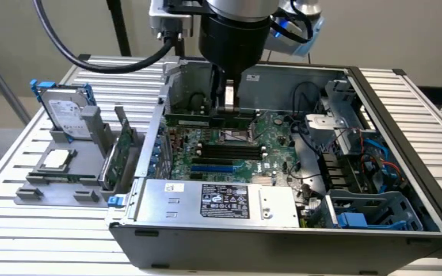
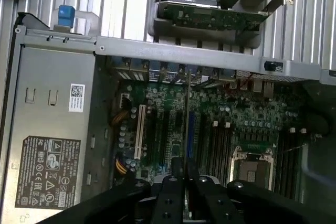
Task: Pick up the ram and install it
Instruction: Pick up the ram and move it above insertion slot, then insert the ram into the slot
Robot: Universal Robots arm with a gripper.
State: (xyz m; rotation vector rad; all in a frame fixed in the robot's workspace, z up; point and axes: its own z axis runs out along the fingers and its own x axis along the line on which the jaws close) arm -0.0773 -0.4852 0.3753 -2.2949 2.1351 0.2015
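Note:
The ram [image 1: 209, 121], a long thin green stick, hangs level over the motherboard [image 1: 271, 149] inside the open computer case [image 1: 405, 149]. My gripper [image 1: 227, 108] reaches down from above and is shut on its right part. The black memory slots [image 1: 225, 151] lie a little below and in front of the stick. In the wrist view the ram [image 2: 186, 124] shows edge-on as a thin line running out from my gripper [image 2: 185, 178], above the board between the slots [image 2: 218, 145].
A grey power supply [image 1: 213, 201] fills the case's near side. Cables and a drive cage [image 1: 359, 167] crowd the exterior view's right. Outside the case stand a hard drive [image 1: 67, 112], a green expansion card [image 1: 121, 150] and a processor [image 1: 56, 161] on grey holders.

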